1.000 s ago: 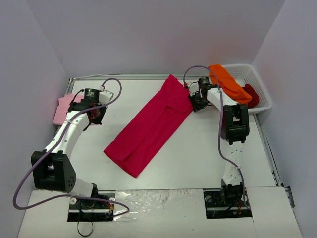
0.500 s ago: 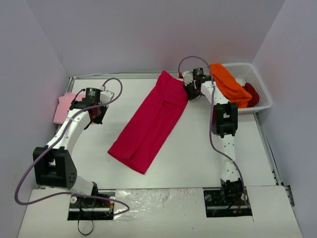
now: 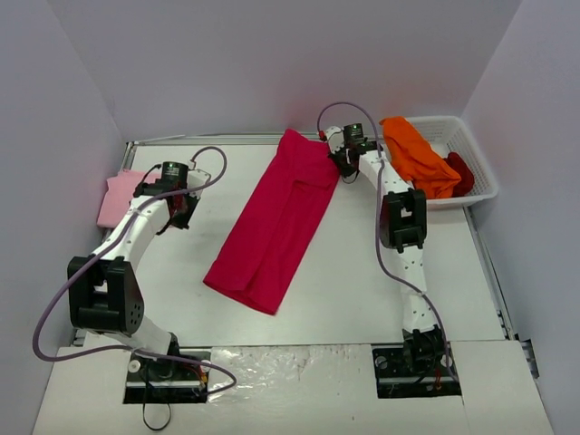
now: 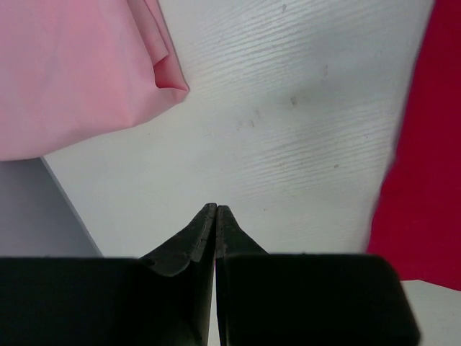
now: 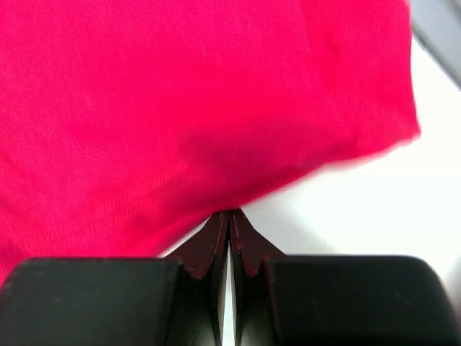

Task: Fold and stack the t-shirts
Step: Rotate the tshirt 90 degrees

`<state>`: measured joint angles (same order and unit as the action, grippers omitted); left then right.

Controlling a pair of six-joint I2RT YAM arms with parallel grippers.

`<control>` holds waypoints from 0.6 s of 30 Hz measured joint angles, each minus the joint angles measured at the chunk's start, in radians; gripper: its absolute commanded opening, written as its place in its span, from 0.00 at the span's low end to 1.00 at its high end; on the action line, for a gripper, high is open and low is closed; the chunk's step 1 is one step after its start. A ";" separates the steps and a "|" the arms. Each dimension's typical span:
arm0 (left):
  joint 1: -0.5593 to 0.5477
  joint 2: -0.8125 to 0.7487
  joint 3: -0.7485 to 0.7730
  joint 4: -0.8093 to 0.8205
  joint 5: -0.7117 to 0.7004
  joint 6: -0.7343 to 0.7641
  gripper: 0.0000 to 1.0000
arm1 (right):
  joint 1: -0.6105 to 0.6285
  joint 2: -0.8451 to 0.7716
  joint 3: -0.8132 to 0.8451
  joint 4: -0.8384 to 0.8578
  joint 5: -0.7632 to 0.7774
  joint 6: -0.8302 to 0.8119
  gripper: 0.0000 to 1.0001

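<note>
The crimson-magenta t-shirt [image 3: 276,217] lies on the table as a long folded strip, running from near centre to the far edge. My right gripper [image 3: 343,163] is shut on its far right edge; in the right wrist view the closed tips [image 5: 229,213] pinch the cloth [image 5: 180,94]. My left gripper [image 3: 178,210] is shut and empty over bare table, its tips [image 4: 217,207] between the pale pink shirt [image 4: 72,65] and the crimson cloth [image 4: 425,158]. The pale pink shirt [image 3: 113,198] lies folded at the far left. The orange shirt [image 3: 412,156] and dark red shirt [image 3: 460,172] are in the basket.
The white mesh basket [image 3: 482,177] stands at the far right corner. Grey walls close in the table on the left, back and right. A purple cable loops above each arm.
My right gripper moved left and toward the far edge with the crimson shirt's corner. The strip swung to a steeper angle and shifted right at its near end. My left arm barely moved.
</note>
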<state>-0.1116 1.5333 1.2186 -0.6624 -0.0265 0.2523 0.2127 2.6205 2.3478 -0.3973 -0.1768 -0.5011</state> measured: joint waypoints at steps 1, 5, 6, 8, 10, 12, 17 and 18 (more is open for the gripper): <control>0.000 0.000 0.004 -0.001 0.000 0.000 0.02 | -0.002 -0.029 -0.046 0.013 0.009 0.002 0.00; -0.006 0.000 0.024 0.000 0.000 -0.001 0.02 | -0.019 -0.134 -0.194 0.026 0.036 0.003 0.00; -0.007 -0.002 0.026 0.000 0.000 -0.001 0.02 | -0.025 -0.163 -0.223 0.029 0.040 0.003 0.00; -0.008 -0.004 0.027 0.000 0.001 -0.001 0.02 | -0.038 -0.232 -0.272 0.030 0.039 0.004 0.00; -0.013 -0.011 0.027 0.000 0.001 -0.001 0.02 | -0.045 -0.319 -0.324 0.040 0.036 0.006 0.00; -0.013 -0.026 0.027 0.000 0.000 -0.001 0.02 | -0.055 -0.419 -0.375 0.034 0.025 0.003 0.00; -0.012 -0.083 0.020 0.015 -0.009 -0.019 0.02 | -0.042 -0.643 -0.460 -0.033 -0.066 -0.014 0.00; -0.010 -0.099 0.011 0.023 -0.013 -0.030 0.02 | -0.032 -0.684 -0.487 -0.052 -0.092 -0.018 0.00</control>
<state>-0.1219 1.4345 1.2301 -0.6399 -0.0399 0.2226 0.1806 1.9369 1.8610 -0.4496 -0.2684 -0.5190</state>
